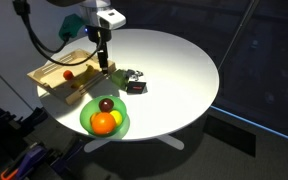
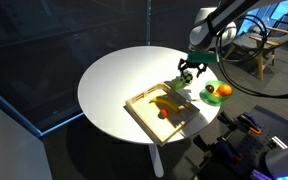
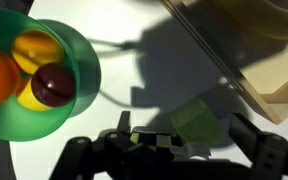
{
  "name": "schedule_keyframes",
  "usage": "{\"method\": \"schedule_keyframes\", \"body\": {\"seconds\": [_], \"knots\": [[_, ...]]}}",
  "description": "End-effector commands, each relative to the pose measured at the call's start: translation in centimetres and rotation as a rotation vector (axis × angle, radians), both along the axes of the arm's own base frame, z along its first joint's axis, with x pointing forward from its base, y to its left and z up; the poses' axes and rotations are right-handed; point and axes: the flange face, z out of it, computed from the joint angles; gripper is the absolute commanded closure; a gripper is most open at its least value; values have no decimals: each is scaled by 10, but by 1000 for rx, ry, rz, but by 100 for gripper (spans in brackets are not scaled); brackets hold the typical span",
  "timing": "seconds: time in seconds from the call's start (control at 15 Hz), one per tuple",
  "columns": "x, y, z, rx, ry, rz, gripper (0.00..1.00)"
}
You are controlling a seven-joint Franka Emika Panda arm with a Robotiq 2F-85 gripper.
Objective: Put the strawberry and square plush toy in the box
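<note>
Wooden box (image 1: 46,78) first: where does it sit?
— On the white round table (image 1: 179,60). In an exterior view it lies out at about 9 o'clock of the tabletop, close to the edge. In the wrist view its light rim fills the 1 o'clock corner.

And the strawberry?
— The strawberry (image 1: 68,73) is already inside the box, a small red spot on the tray floor. A yellow fruit (image 1: 72,58) lies in there too, at about 12 o'clock of it. Both exterior views show the red spot within the rim.

The square plush toy?
— Not in the box. The square plush toy (image 1: 136,85) lies dark and flat on the bare tabletop near the middle. It is at about 4 o'clock of the gripper (image 1: 104,64) and apart from it.

How do the jaws stand?
— Spread wide, with nothing pinched. In the wrist view the black fingers (image 3: 256,140) come in at 5 and 7 o'clock. A yellow-green cube (image 3: 199,122) sits on the table between them, and neither finger touches it.

What else is on the table?
— A round green bowl (image 1: 84,120) at about 6 o'clock of the tabletop, near the edge. It holds an orange (image 1: 103,124), a dark maroon fruit (image 1: 105,104) and something yellow. In the wrist view that bowl sits at 9 o'clock.
</note>
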Motion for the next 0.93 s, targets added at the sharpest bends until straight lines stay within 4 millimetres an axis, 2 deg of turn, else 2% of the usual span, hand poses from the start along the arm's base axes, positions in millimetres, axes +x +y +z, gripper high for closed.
{"method": "schedule_keyframes", "body": {"seconds": [0.0,0.53,0.87], "knots": [[3,-17,-1,-15,-1,-49,0],[13,-39,-11,-56,-1,-206,0],[29,-51,-12,-77,16,-271,0]]}}
